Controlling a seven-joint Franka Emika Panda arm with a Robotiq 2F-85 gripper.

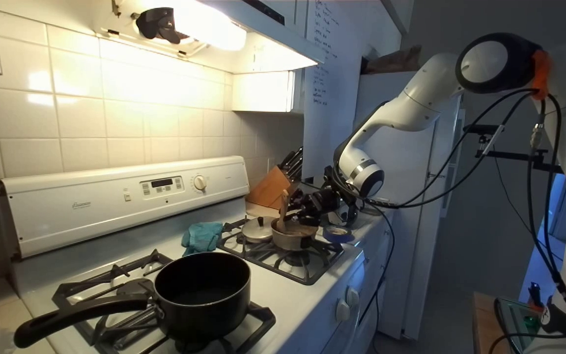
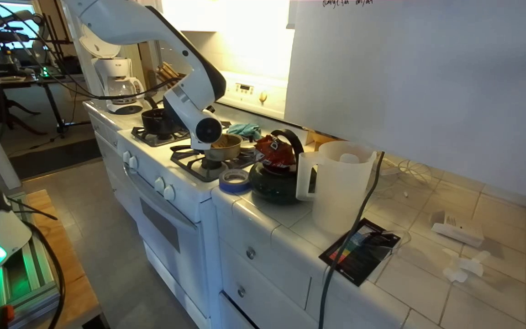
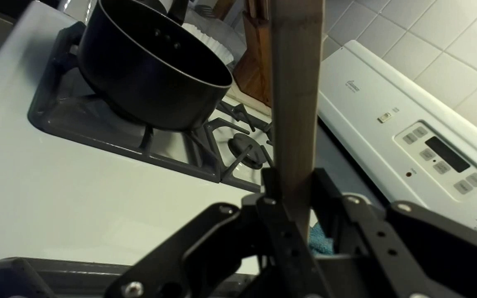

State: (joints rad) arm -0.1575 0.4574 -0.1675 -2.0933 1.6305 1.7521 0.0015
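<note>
Fingers of mine pinch a nearly upright wooden utensil between their tips; it rises above them, its lower end just below, inside a small pot on the stove.

Yeah, that's a kitchen alright: in an exterior view there's a gas stove at 8 o'clock, a lit range hood at 12 and a black saucepan around 7. Also spotted in an exterior view: a white coffee maker at 10 o'clock and a tiled counter at 4.
</note>
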